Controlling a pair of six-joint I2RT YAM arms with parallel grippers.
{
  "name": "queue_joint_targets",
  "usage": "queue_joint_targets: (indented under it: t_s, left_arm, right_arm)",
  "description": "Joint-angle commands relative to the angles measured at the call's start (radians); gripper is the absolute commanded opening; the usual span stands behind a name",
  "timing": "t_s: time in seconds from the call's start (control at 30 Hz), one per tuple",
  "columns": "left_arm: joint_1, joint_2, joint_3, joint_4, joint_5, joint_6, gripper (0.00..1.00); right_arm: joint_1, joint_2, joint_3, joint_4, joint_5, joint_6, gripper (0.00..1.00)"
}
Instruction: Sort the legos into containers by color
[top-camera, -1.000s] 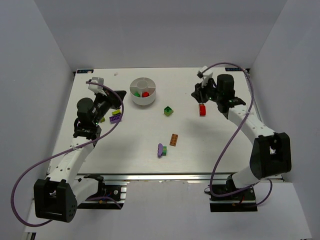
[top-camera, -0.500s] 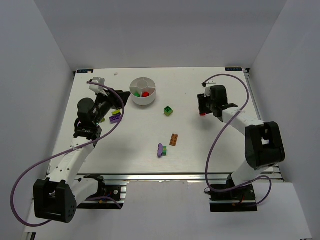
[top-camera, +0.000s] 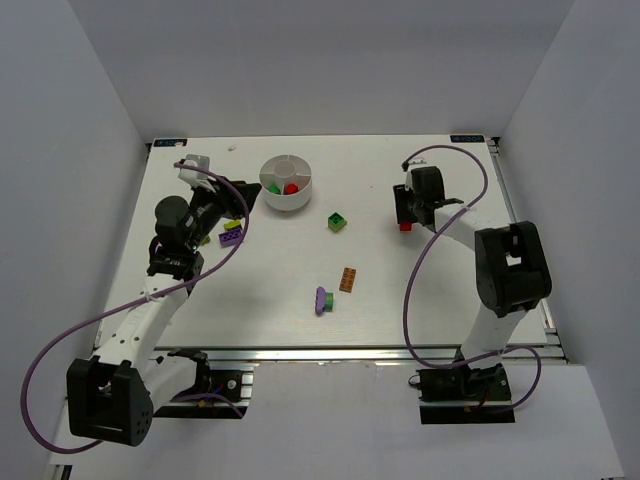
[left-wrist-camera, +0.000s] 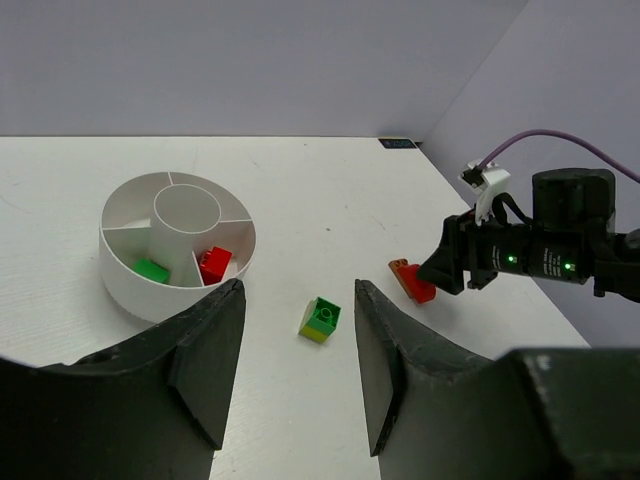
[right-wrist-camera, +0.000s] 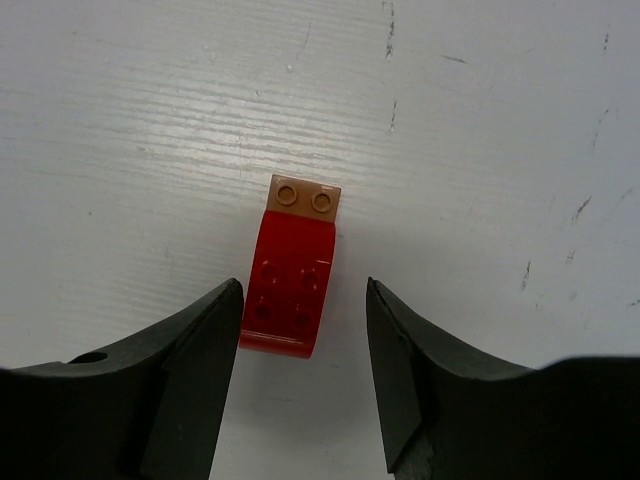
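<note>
Currently the right gripper (right-wrist-camera: 303, 300) stands spread, its fingers straddling a red brick (right-wrist-camera: 292, 270) capped with a small tan piece, lying flat on the white table (right-wrist-camera: 480, 120). The finger at the frame's left seems just to touch it, though that is hard to judge. The left gripper (left-wrist-camera: 298, 300) is spread too, with nothing between its fingers. Beyond it lie a green-and-lime brick (left-wrist-camera: 320, 320) and the white dish (left-wrist-camera: 120, 270), which has a green piece (left-wrist-camera: 152, 270) and a red piece (left-wrist-camera: 214, 265) in neighbouring wedges. An orange brick (top-camera: 348, 280) and a purple brick (top-camera: 321, 300) sit lower centre in the top view.
</note>
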Motion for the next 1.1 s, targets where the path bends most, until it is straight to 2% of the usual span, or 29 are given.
queue_joint_targets:
  t_s: [0.0,0.3,0.7,0.83,1.07]
  left_arm:
    - [-0.005,-0.022,0.017,-0.002,0.007,0.009,0.58]
    - [-0.008,-0.020,0.017,-0.002,0.007,0.009,0.58]
    - [-0.014,-0.019,0.015,-0.002,0.015,0.009,0.58]
    - [-0.014,-0.017,0.015,0.001,0.018,0.009,0.59]
    - [-0.020,-0.017,0.014,0.016,0.047,0.007,0.61]
  right_arm:
    - [-0.004,0.029,0.062,0.008,0.006,0.039,0.58]
    - [-0.010,0.055,0.063,0.008,-0.018,0.053,0.58]
    - [-0.019,0.084,0.066,0.008,-0.041,0.058,0.54]
    - [-0.023,0.083,0.062,0.008,-0.050,0.058,0.50]
    - [-0.030,0.071,0.052,0.008,-0.093,0.050,0.36]
